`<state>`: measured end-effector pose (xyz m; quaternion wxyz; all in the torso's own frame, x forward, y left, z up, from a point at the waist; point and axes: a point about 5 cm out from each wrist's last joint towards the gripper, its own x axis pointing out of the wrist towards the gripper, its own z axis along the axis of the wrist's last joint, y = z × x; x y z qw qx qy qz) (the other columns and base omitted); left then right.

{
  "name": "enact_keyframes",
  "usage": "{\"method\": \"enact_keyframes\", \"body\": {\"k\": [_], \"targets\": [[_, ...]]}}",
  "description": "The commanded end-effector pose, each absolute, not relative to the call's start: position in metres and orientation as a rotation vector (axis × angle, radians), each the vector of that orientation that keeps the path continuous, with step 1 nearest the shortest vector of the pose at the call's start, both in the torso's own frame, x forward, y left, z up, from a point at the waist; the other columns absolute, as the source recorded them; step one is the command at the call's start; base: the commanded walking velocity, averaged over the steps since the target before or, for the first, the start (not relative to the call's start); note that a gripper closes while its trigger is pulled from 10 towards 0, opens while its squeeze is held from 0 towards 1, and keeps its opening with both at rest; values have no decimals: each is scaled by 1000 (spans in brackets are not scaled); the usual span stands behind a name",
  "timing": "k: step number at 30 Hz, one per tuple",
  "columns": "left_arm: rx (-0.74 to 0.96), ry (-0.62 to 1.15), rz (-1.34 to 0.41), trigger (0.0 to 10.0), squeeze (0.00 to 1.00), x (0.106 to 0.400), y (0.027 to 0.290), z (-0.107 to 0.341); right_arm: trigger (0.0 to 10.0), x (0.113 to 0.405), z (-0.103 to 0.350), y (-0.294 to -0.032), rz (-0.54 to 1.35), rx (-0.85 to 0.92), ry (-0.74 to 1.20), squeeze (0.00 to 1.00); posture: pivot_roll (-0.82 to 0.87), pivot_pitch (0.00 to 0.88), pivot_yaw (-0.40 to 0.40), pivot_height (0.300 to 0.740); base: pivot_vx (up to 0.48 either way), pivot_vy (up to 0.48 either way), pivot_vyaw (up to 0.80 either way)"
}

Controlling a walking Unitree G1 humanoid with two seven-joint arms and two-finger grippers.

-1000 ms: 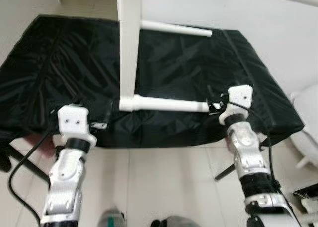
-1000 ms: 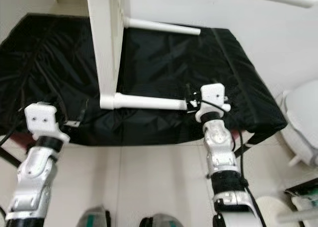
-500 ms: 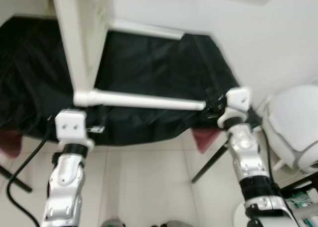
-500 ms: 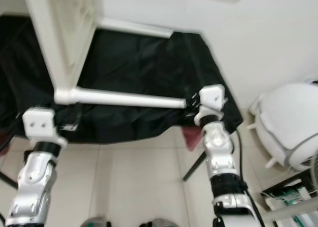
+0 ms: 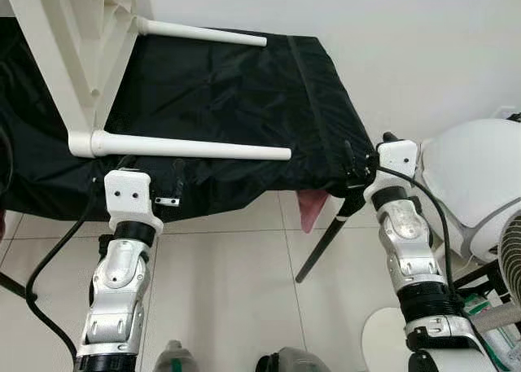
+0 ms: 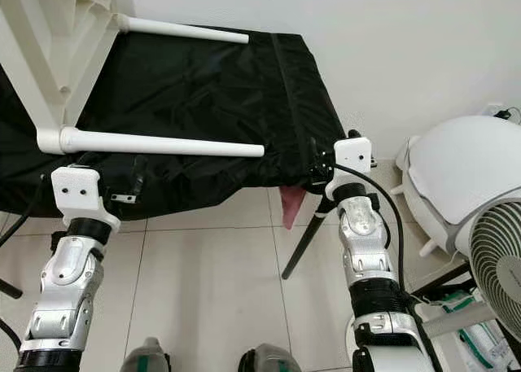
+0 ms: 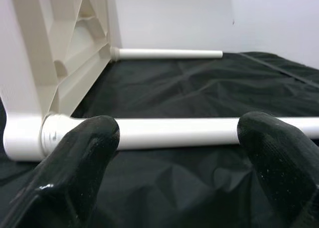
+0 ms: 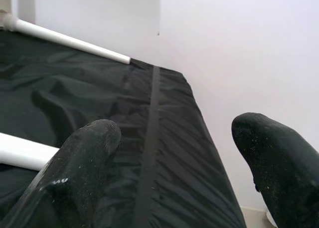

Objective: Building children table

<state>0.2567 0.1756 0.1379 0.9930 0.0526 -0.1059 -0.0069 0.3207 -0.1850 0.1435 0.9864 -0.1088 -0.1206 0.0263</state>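
I see the white table (image 5: 73, 54) lying on its side on the black-covered tabletop (image 5: 244, 87), two legs (image 5: 191, 148) sticking out toward the right. Left claw (image 7: 174, 153) fingers apart, near leg just beyond them. Right claw (image 8: 174, 158) also spread, empty, at the tabletop's right corner. Fan (image 6: 496, 258) on the floor beside it.

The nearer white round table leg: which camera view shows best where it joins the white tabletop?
The left wrist view: nearer white round table leg meets the white tabletop close up. Eye views show it smaller; right wrist view shows its tip.
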Motion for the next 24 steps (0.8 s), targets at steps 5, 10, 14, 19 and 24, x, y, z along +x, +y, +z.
{"method": "enact_keyframes", "body": {"k": [5, 10, 14, 19, 24], "targets": [[101, -204, 18, 10000, 0, 269, 179, 140, 10000, 328, 150, -180, 70, -215, -251, 0, 49, 39, -91, 740, 0, 0, 0], [75, -218, 41, 10000, 0, 272, 184, 147, 10000, 329, 151, -176, 83, -216, -261, 0, 56, 36, -79, 740, 0, 0, 0], [81, -237, 63, 10000, 0, 275, 188, 154, 10000, 329, 152, -174, 85, -226, -271, 0, 62, 36, -68, 740, 0, 0, 0], [81, -242, 77, 10000, 0, 277, 192, 157, 10000, 329, 152, -172, 86, -219, -277, 0, 61, 34, -62, 740, 0, 0, 728], [81, -249, 84, 10000, 0, 279, 193, 160, 10000, 329, 152, -172, 80, -218, -277, 0, 61, 33, -59, 740, 0, 0, 800]]}}
